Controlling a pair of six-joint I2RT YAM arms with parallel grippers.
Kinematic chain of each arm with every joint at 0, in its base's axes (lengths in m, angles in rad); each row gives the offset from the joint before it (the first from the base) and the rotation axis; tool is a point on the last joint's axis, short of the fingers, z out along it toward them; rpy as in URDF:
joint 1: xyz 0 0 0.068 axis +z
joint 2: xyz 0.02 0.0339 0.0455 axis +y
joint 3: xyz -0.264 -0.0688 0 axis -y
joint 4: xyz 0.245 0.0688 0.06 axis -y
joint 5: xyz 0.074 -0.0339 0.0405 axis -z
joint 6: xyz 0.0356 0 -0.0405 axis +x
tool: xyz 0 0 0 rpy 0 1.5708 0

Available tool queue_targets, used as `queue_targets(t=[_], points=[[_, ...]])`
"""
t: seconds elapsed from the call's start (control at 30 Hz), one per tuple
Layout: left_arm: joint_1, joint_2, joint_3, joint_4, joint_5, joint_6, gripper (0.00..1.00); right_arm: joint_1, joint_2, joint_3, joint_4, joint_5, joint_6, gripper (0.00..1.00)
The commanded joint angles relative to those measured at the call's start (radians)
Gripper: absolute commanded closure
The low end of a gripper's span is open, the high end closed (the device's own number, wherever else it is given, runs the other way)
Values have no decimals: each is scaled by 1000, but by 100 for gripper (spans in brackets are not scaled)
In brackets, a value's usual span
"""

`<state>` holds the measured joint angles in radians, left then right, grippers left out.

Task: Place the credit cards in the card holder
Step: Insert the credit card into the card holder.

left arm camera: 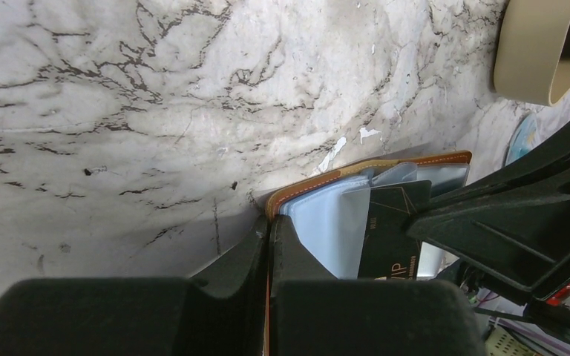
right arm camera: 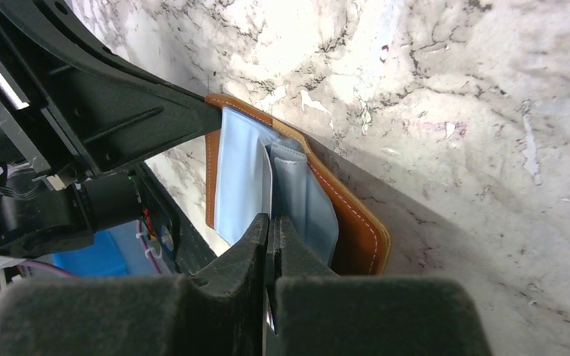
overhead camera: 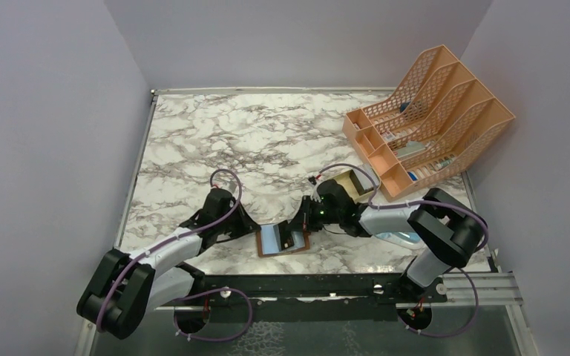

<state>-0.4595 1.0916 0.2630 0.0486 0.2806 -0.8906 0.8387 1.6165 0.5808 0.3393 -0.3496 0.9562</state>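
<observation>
One card holder (overhead camera: 271, 241) lies open; one dark credit card (left arm camera: 390, 230) shows.

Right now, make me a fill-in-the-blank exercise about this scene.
The card holder lies ___ on the marble table.
The left gripper is shut on its ___ leather edge.
The right gripper pinches a ___ credit card.
The mesh file rack is coloured ___.
Missing: open, brown, dark, orange.

Soft, even light from above keeps the top view bright, with only faint shadows on the marble table (overhead camera: 267, 133), while both wrist views show pale glare on the stone, one grey shadow band and blurred near foregrounds.
</observation>
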Motion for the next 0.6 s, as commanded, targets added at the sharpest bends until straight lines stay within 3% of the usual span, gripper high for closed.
queue_targets(t=[0.0, 0.13, 0.33, 0.57], points=[[-3, -17, -29, -12, 18, -29, 100, 44, 21, -21, 28, 104, 36, 99], [-2, -24, -42, -7, 15, -46, 100, 66, 28, -4, 3, 116, 50, 97], [-2, -40, -53, -5, 10, -56, 100, 93, -13, 95, -229, 195, -22, 77], [-2, -50, -54, -4, 7, -59, 100, 150, -16, 147, -324, 225, -37, 58]])
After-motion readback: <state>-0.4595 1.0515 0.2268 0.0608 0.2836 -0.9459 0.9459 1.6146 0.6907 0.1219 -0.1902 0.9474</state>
